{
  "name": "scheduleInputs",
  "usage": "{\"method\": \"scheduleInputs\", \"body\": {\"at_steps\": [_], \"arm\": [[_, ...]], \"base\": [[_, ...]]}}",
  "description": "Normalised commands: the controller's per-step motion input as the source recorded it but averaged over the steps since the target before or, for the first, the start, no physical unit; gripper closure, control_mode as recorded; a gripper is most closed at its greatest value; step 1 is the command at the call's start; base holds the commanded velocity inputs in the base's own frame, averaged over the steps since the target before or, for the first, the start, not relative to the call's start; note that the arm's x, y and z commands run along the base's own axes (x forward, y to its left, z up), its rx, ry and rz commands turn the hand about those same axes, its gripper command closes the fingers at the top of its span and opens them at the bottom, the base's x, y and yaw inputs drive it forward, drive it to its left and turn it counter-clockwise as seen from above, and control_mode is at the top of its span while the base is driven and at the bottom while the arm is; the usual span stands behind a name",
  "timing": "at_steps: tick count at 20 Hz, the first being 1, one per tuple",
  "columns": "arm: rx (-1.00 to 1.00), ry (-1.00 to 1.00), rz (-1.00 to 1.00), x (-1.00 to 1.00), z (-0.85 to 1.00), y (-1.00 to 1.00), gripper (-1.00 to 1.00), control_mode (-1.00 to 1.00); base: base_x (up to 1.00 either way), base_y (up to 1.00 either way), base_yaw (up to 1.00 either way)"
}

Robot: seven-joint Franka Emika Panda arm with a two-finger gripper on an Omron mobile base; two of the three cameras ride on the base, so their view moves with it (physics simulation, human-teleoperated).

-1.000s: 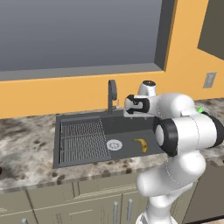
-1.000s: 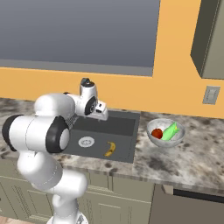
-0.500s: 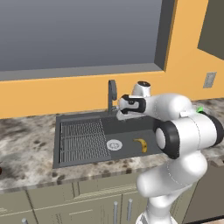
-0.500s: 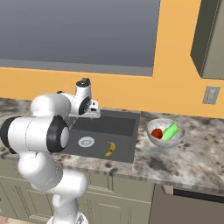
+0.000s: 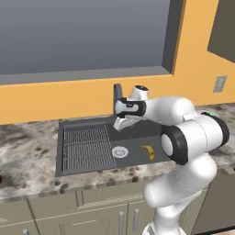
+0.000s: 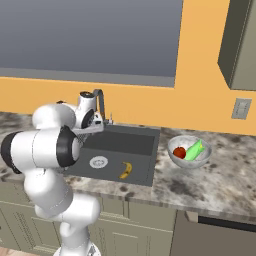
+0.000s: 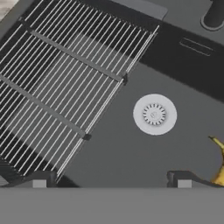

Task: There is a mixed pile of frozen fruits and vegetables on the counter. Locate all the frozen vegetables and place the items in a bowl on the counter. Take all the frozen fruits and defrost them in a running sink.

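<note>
Starting nearest the base, the counter (image 6: 200, 185) runs along the front, and the sink (image 5: 87, 163) is set into it. On the sink floor lies the banana (image 5: 148, 152), just beside the round drain (image 5: 119, 151) and touching nothing else; from the hand view it sits at the right edge, with the drain (image 7: 154, 114) in the middle and the ribbed rack (image 7: 65, 78) to the left. Above the basin hangs the gripper (image 5: 120, 125), its jaws spread wide and empty, the two fingertips (image 7: 38, 180) standing well apart at the bottom of the hand view. Over the last second the hand has swung leftward across the sink, from over the right part of the basin toward the faucet (image 5: 117, 92) at the back rim, while the banana has kept its place on the floor. I take that to mean the banana is delivered and the arm is now heading left past the tap, though no water can be seen running. Further right on the counter stands the bowl (image 6: 189, 151), holding the tomato (image 6: 179, 152) and the green vegetable (image 6: 195, 149) side by side, so the vegetable half looks done. A small brown fruit is not something I can pick out in the sink; one dark round thing (image 5: 1, 178) sits at the far left edge of the counter, too cut off to name. Carrying on left toward the dark round thing seems the likely next step.
</note>
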Motion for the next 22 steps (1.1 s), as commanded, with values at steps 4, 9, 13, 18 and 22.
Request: {"method": "scheduleInputs", "body": {"at_steps": [4, 9, 13, 18, 22], "arm": [[-0.01, 0.00, 0.31, 0.00, -0.01, 0.62, -1.00, -1.00], [-0.01, 0.00, 0.28, 0.00, 0.00, 0.61, -1.00, -1.00], [-0.01, 0.00, 0.21, 0.01, 0.00, 0.65, -1.00, -1.00], [-0.02, 0.00, 0.15, 0.00, 0.00, 0.61, -1.00, -1.00], [-0.01, 0.01, 0.06, 0.00, 0.00, 0.51, -1.00, -1.00]], "base": [[0.00, 0.00, 0.00], [0.00, 0.00, 0.00], [0.00, 0.00, 0.00], [0.00, 0.00, 0.00], [0.00, 0.00, 0.00]]}}
